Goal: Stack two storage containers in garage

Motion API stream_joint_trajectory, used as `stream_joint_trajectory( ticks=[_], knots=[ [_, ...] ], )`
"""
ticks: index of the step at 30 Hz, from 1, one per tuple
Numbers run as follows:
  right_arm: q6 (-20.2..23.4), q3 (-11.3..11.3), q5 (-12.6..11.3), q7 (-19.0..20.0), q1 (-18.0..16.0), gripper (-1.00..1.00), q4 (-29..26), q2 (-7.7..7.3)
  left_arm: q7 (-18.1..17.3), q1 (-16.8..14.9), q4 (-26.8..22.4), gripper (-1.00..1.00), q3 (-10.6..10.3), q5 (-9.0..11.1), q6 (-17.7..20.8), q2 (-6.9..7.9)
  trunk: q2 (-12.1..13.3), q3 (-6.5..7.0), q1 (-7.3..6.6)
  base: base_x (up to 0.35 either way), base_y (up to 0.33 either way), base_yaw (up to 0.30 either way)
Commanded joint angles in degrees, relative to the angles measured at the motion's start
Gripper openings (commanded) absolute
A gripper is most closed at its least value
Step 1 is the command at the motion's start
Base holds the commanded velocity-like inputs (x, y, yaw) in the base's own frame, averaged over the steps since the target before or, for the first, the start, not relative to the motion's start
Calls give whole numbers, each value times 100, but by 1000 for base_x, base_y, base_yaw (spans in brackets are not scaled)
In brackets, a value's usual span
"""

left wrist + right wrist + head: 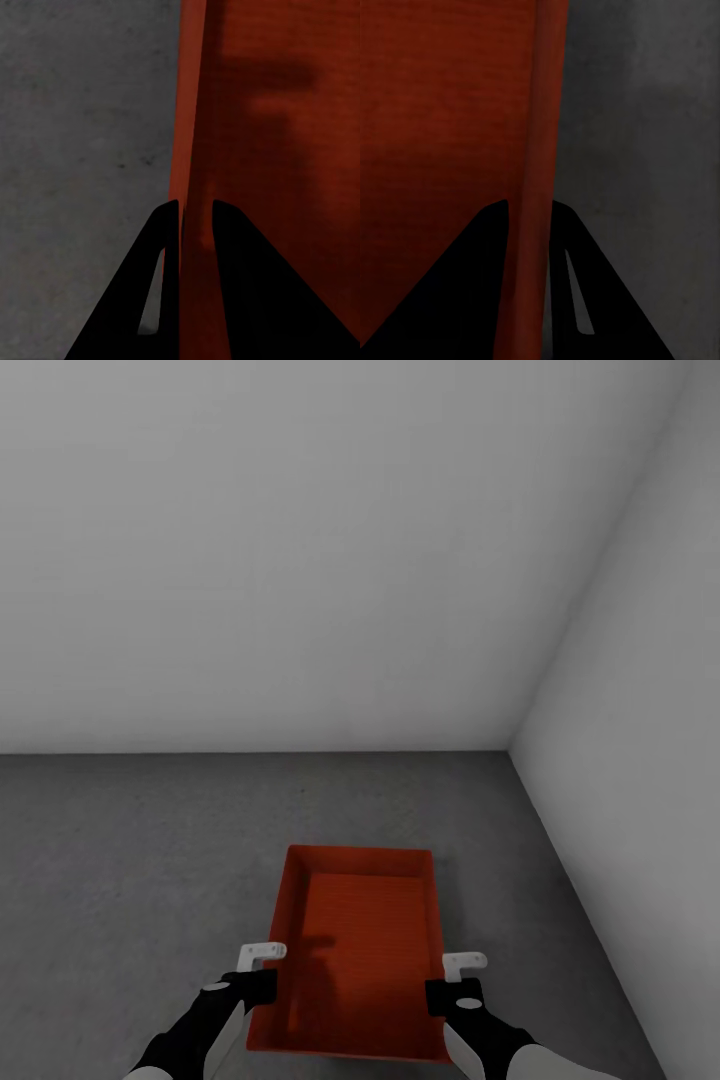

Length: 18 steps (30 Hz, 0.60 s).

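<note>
Fingers of the left gripper (196, 214) and right gripper (529, 210) pinch opposite walls of the bin (358, 950) near the garage corner; uneven release could tilt it.

The head camera looks forward and down from above onto the dark grey concrete floor (150, 860) in a corner of grey-white walls (300, 560). Each wrist camera looks closely along its pincer at one side wall of the orange-red rectangular bin (360, 950), which all three views share.
</note>
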Motion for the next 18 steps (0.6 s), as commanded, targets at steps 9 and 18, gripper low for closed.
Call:
stream_joint_trajectory(
  ticks=[9,18],
  knots=[
    [-34,69,-88,-128,-4,-100,32,-182,51,-2,-21,-100,-11,-25,36,4,-44,-22,22,0,0,0],
    [-34,69,-88,-129,-4,-100,32,-183,51,-2,-19,-100,-12,-27,36,7,-84,-40,44,0,0,0]
  ],
)
